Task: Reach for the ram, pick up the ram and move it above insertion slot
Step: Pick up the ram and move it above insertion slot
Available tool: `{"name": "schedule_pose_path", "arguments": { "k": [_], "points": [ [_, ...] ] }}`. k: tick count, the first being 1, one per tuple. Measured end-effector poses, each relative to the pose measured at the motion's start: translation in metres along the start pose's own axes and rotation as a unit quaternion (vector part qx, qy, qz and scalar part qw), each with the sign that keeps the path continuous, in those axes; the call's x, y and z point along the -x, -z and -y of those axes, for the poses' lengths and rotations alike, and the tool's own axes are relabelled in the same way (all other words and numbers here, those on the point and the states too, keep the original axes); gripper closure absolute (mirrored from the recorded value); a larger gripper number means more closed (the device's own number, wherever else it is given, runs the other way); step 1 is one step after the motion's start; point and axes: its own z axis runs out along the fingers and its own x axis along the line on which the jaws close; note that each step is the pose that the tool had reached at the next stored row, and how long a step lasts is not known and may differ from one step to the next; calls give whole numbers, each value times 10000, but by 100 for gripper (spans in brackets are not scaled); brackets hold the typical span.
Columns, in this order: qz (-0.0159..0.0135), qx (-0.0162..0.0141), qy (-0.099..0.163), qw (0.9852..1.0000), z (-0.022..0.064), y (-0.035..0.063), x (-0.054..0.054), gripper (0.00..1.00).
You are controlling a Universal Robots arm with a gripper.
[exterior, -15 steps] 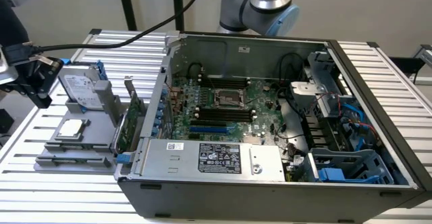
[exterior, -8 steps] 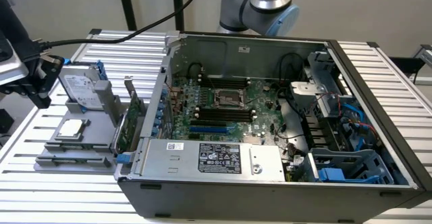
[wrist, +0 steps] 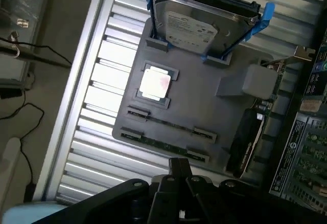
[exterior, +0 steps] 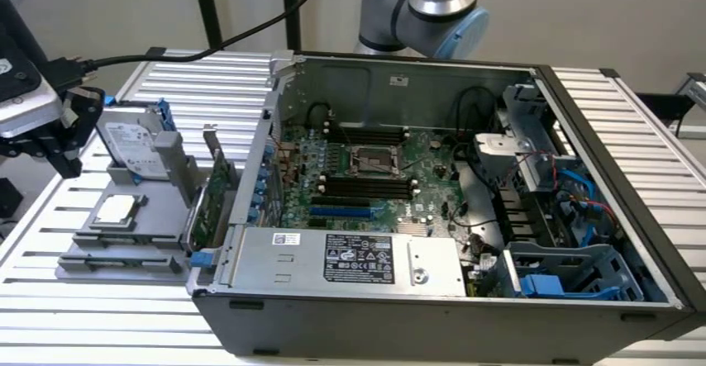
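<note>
From my station I see the tool [exterior: 66, 161] hanging over the counter [exterior: 634, 126] near its edge at the exterior view's left, just outside the gray holder tray [exterior: 105, 249]. It carries nothing, and it is pressed together. On the wrist view the tool [wrist: 179, 166] is a dark shape hovering above the tray [wrist: 204, 106], close to the side where the ram [wrist: 162, 144] sits.

The ram stands on its long edge in the tray, a thin greenish strip caught between small end brackets, with a second pair of brackets running alongside it. The tool is above it and apart from it, with no contact.

Beyond the ram, a processor chip [wrist: 155, 83] lies flat in a square pocket, and a silver hard drive [wrist: 196, 27] with blue rails leans upright at the far end of the tray. An expansion card [wrist: 250, 132] stands on edge along the tray side next to the open computer case [exterior: 441, 320].

The case lies on the counter beside the tray, and its motherboard [exterior: 425, 155] is exposed, with the black memory slots [exterior: 364, 187] near its middle, well apart from the tool.
</note>
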Motion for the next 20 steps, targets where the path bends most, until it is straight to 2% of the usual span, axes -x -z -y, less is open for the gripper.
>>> {"name": "schedule_pose_path", "arguments": {
  "k": [5, 10, 14, 17, 20],
  "points": [
    [-17, 0, 449, 9990, 0, -5, 0, 89],
    [-33, 0, 906, 9959, 1, -10, 0, 89],
    [-47, -1, 1263, 9920, 0, -14, 0, 89],
    [-57, -1, 1535, 9881, 1, -17, 0, 89],
    [-66, 0, 1804, 9836, 1, -22, 0, 89]
  ]
}}
